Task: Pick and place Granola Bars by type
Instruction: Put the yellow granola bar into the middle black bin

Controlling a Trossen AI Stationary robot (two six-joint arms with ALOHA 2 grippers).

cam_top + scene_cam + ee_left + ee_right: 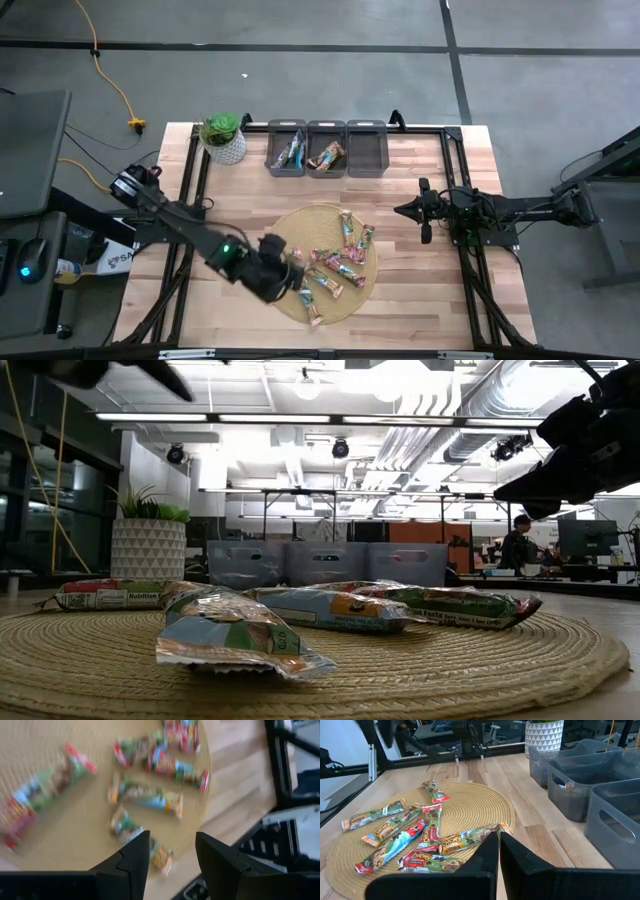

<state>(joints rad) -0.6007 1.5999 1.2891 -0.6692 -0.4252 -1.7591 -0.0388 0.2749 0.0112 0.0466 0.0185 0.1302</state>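
Observation:
Several foil-wrapped granola bars (pixel 340 262) lie flat on a round woven mat (pixel 290 225) in the middle of the table. In the low view, one bar (pixel 232 640) lies closest. My left gripper (pixel 290 283) hovers open above the mat's near left part. In the left wrist view its fingers (pixel 172 857) stand apart over a bar at the mat's edge (pixel 161 860), and nothing is between them. My right gripper (pixel 412 210) waits shut at the table's right side, pointing at the mat, fingers together (pixel 499 851).
Three grey bins stand in a row at the far edge. The left bin (pixel 286 150) holds a bluish bar, the middle bin (pixel 326 152) holds a brown one, and the right bin (pixel 367 150) shows none. A potted plant (pixel 224 138) stands at the far left.

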